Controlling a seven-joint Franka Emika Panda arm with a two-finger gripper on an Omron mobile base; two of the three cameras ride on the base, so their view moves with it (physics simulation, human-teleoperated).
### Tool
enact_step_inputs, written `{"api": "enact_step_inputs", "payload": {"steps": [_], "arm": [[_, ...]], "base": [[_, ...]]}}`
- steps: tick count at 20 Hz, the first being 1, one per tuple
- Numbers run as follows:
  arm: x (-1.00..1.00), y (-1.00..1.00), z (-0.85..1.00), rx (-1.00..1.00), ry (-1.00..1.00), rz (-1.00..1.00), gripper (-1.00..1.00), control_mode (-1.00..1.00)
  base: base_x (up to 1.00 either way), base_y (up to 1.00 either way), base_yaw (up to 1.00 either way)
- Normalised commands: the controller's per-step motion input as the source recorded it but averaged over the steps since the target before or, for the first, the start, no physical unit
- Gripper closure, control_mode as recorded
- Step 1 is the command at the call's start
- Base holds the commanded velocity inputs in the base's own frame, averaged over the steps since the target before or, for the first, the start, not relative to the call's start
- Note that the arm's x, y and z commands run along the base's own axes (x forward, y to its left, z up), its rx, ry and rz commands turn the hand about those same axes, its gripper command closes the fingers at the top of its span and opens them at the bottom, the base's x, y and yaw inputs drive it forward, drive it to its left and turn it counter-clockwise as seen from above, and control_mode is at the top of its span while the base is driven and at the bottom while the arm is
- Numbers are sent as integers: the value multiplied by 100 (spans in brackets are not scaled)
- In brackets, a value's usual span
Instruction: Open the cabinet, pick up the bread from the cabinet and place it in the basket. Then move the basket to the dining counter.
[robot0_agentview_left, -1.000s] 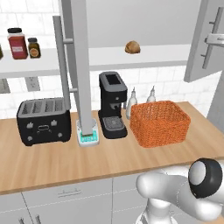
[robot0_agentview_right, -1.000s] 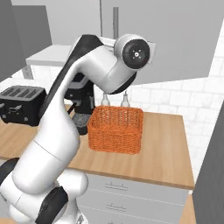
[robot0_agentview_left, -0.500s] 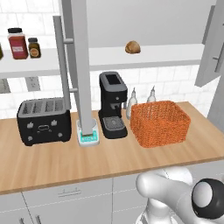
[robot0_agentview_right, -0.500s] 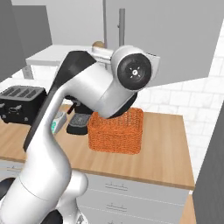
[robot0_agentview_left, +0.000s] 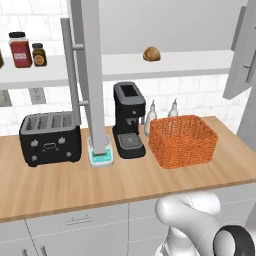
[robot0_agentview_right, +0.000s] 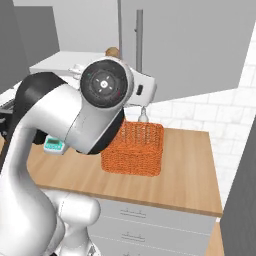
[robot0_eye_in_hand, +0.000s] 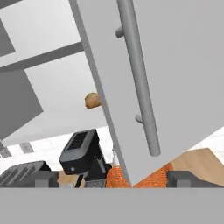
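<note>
On the white shelf inside the open cabinet (robot0_agentview_left: 240, 55) sits the bread (robot0_agentview_left: 151, 54), a small, light, soft roll to pinch gently around its middle, and I cannot tell if the gripper (robot0_eye_in_hand: 113, 180) is open.

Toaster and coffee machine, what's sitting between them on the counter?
In the left base view, a small teal-and-white kitchen scale sits between toaster and coffee machine, behind the open cabinet door's edge.

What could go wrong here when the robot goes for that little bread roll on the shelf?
The open cabinet door hangs right in front of the hand and partly hides the bread, so the arm might bump it while reaching. The bread is round and could roll along the shelf if nudged, missing the basket below.
</note>
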Motion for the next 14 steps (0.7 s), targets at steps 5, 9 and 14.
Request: {"api": "enact_step_inputs", "payload": {"steps": [5,9,14], "arm": [[0,93,1,21,29,-11,-100,-100],[21,97,20,23,15,-19,-100,-100],[69,93,2,21,-5,-37,-100,-100]], "base": [[0,0,0],[0,0,0],[0,0,0]]}}
